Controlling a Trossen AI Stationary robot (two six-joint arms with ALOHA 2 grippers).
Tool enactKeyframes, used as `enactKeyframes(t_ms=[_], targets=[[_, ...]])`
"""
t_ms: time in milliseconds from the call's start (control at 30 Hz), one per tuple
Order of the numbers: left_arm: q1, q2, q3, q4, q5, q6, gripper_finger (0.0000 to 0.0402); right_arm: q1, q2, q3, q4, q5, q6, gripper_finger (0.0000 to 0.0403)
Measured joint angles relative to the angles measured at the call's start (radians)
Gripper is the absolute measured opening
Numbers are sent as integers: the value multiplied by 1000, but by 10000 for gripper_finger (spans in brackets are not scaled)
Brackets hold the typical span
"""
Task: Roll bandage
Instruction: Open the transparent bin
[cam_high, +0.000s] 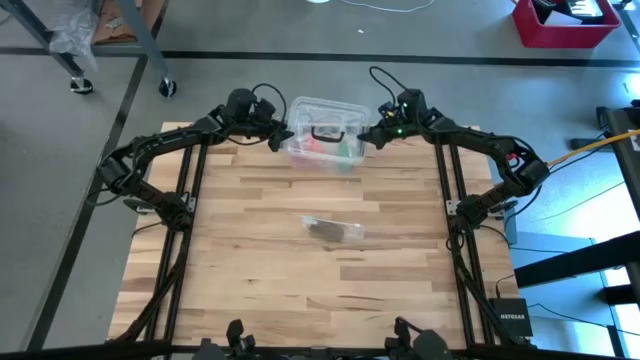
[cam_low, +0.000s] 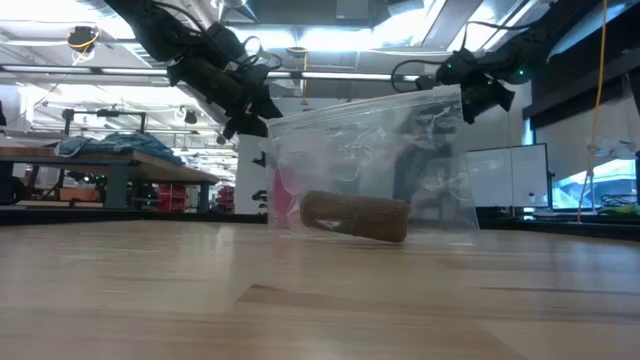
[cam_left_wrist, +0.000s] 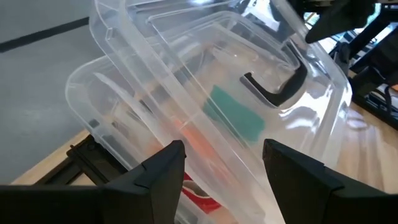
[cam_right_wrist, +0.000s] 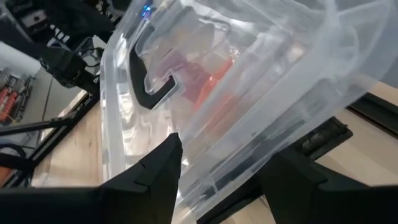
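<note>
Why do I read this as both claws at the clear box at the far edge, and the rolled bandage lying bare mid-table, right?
Not quite: the rolled bandage isn't bare; the low view shows it inside a clear plastic bag. The rest holds: left claw and right claw flank the clear box at the far edge.

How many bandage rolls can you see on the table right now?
1: a brown bandage roll inside the clear plastic bag mid-table. The clear box at the far edge holds coloured items; more rolls could be hidden there.
</note>
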Motion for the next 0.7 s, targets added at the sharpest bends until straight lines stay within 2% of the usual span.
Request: enactKeyframes(t_ms=[533,633,700], targets=[[-16,0,2,27,11,52,208,17,-88,0,4,7,-33,199],[-33,0,2,26,7,71,208,29,-88,0,3,16,-65,185],[-42,0,2,27,1,82,208,43,-89,0,3,42,-77,161]])
